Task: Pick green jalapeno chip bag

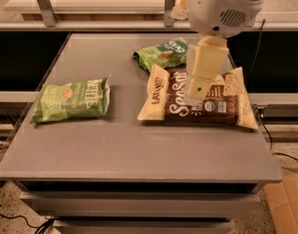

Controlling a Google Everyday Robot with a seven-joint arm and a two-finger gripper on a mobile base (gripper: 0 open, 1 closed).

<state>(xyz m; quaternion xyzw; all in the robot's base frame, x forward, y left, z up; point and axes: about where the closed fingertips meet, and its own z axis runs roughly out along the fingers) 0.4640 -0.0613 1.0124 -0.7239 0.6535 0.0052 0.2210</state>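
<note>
**A:** Where is the gripper?

**B:** The gripper [196,90] hangs over the brown-and-cream Sea Salt bag [222,110], with its tip above the bag's upper middle. I cannot tell whether it is open or closed; from this angle it shows as one cream block.

**A:** And the arm behind it?

**B:** The cream block slopes up and back to the arm's white rounded housing [222,6] at the top of the view, so the tool points down and leans slightly toward the view's left.

**A:** Where is the green jalapeno chip bag?

**B:** The green jalapeno chip bag [71,100] lies flat on the grey table [139,150], near its left edge and well apart from the gripper. A broad strip of bare tabletop runs between it and the Sea Salt bag.

**A:** What about the other edges?

**B:** The Sea Salt bag's right corner comes near the table's right edge. A smaller green bag [161,55] lies behind it, just beside its upper left corner; I cannot tell if they touch. The front of the table is open surface. A cardboard box [285,204] sits on the floor at lower right.
</note>
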